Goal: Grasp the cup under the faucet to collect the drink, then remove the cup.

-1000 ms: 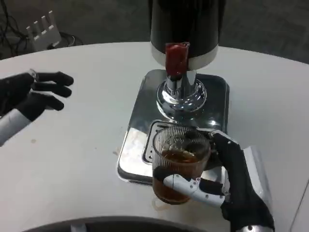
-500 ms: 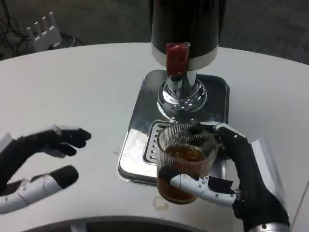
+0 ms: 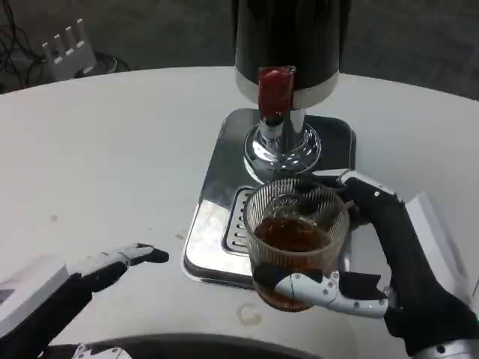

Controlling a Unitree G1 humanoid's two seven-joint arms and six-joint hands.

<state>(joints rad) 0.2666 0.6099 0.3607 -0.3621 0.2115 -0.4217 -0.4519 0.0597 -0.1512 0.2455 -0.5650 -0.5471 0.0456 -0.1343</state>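
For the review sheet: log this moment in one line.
right hand: holds cup | cup: brown drink inside | left hand: open

A round white table (image 3: 112, 149) stands on dark grey floor (image 3: 165, 34). Black cables (image 3: 11, 37) trail at the far left, beside a small white pronged object (image 3: 67, 46)

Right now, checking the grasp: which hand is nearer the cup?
Right. The right hand grips the cup; the left hand is apart, out to its left.

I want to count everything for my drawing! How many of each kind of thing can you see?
Ribbed clear glass cup of brown drink: 1
Black drink dispenser with red tap handle: 1
Shiny steel drip tray: 1
Robot hands: 2, left hand, right hand
White table: 1
Total: 6
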